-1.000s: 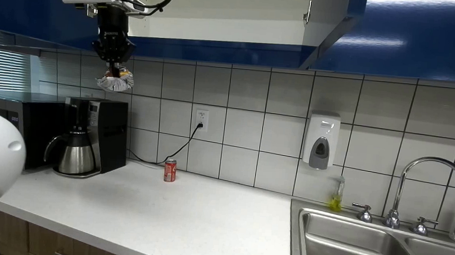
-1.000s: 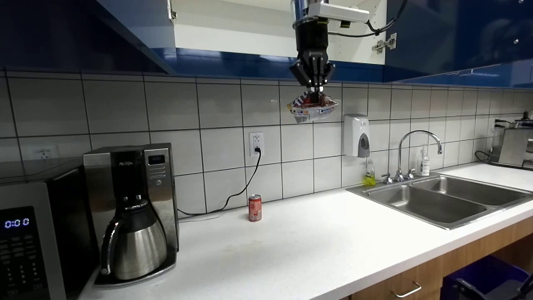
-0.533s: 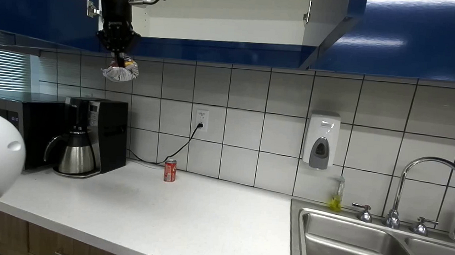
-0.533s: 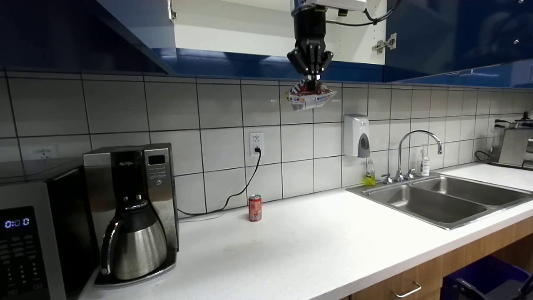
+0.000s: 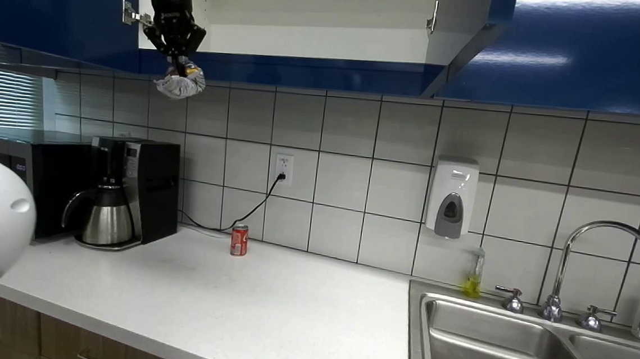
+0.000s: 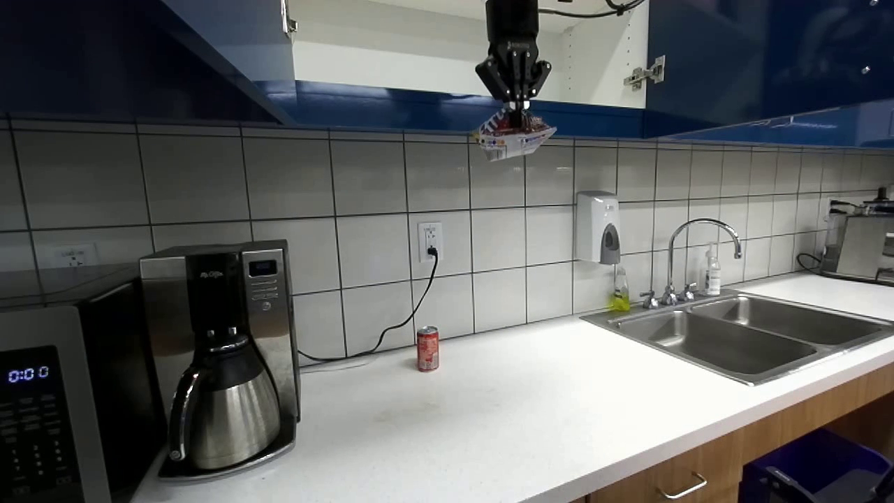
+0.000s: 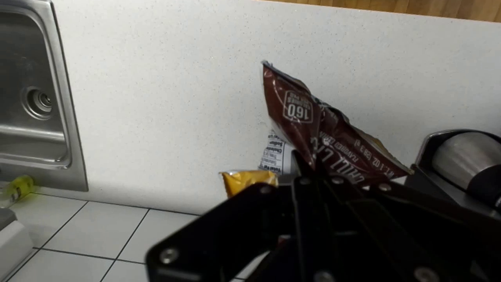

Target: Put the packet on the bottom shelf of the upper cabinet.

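Observation:
My gripper (image 5: 179,67) is shut on the packet (image 5: 181,87) and holds it in the air, well above the counter. The gripper (image 6: 517,115) and packet (image 6: 513,145) also show in an exterior view, overlapping the blue lower front edge of the upper cabinet (image 6: 391,106). How far they are from it I cannot tell. In the wrist view the fingers (image 7: 307,162) pinch the crumpled dark red-brown packet (image 7: 291,107), with yellow and white parts showing. The upper cabinet (image 5: 316,72) stands open with a white interior. Its bottom shelf's top face is hidden behind the blue front edge.
Open doors flank the opening, the right one (image 5: 465,32) with a grey-white inner face. A hinge (image 5: 131,14) sits near my gripper. Below are a red can (image 5: 239,240), a coffee maker (image 5: 153,190) and a sink (image 5: 421,344). A soap dispenser (image 5: 454,197) hangs on the tiles.
My gripper has risen steadily with the packet, from in front of the tiles to the height of the cabinet's lower edge. Its grip is unchanged, and the other things have not moved.

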Tool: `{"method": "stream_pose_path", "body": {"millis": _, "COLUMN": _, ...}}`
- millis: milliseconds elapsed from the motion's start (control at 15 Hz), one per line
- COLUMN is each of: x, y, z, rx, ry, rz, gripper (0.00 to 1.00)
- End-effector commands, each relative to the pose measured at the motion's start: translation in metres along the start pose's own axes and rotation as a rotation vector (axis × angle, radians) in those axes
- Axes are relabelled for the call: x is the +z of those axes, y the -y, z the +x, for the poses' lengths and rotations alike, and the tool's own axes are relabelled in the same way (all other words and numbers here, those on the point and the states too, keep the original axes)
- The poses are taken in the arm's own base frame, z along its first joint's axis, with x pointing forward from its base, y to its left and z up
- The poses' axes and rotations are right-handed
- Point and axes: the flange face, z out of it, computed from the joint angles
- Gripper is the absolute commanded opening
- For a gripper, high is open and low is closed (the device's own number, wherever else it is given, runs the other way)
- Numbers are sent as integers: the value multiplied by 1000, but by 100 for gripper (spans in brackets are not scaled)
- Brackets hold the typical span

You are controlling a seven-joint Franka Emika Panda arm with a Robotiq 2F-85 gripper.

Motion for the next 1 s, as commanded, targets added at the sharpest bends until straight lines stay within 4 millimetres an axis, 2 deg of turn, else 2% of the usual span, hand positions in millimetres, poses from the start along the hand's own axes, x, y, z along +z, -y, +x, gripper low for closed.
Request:
{"method": "stream_pose_path", "body": {"millis": 0, "x": -22, "y": 3, "z": 14, "rx": -3, "ry": -2, "rz": -39, "gripper": 0}}
{"method": "stream_pose_path", "body": {"millis": 533, "x": -56, "y": -3, "z": 42, "rx": -18, "ry": -86, "rz": -114, "gripper": 0}}
{"method": "stream_pose_path", "body": {"millis": 933, "x": -76, "y": -1, "z": 53, "rx": -22, "ry": -126, "rz": -141, "gripper": 0}}
